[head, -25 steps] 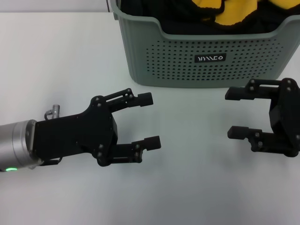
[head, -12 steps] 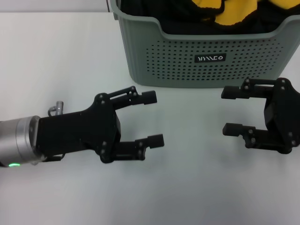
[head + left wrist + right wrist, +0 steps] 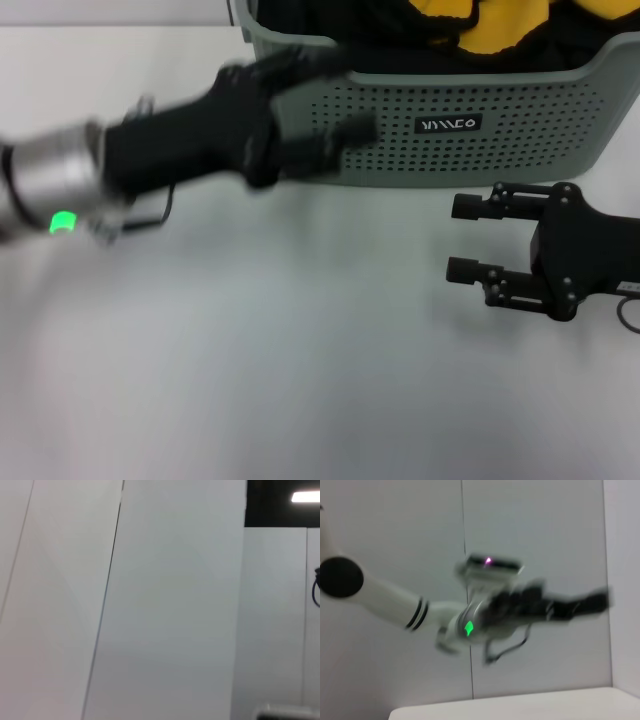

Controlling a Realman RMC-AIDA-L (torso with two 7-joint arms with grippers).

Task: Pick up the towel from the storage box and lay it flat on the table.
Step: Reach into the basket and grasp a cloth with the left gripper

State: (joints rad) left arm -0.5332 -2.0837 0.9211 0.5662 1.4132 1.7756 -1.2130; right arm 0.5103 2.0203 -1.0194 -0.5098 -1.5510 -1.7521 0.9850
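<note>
The grey-green storage box [image 3: 500, 150] stands at the back of the white table [image 3: 300, 380]. Black and yellow cloths [image 3: 500, 25] lie bunched inside it; I cannot tell which one is the towel. My left gripper [image 3: 345, 98] is open and empty, raised in front of the box's near left corner at rim height, and blurred by motion. It also shows far off in the right wrist view [image 3: 600, 600]. My right gripper [image 3: 462, 238] is open and empty, raised over the table in front of the box's right part. The left wrist view shows mostly wall panels.
A green light [image 3: 62, 220] glows on the left arm's wrist. The box's black label [image 3: 448, 125] faces me. Bare table lies in front of and to the left of the box.
My left gripper has swung up and back from the table to the box's near left corner. My right gripper has shifted left and a little lower. Both stay open.
</note>
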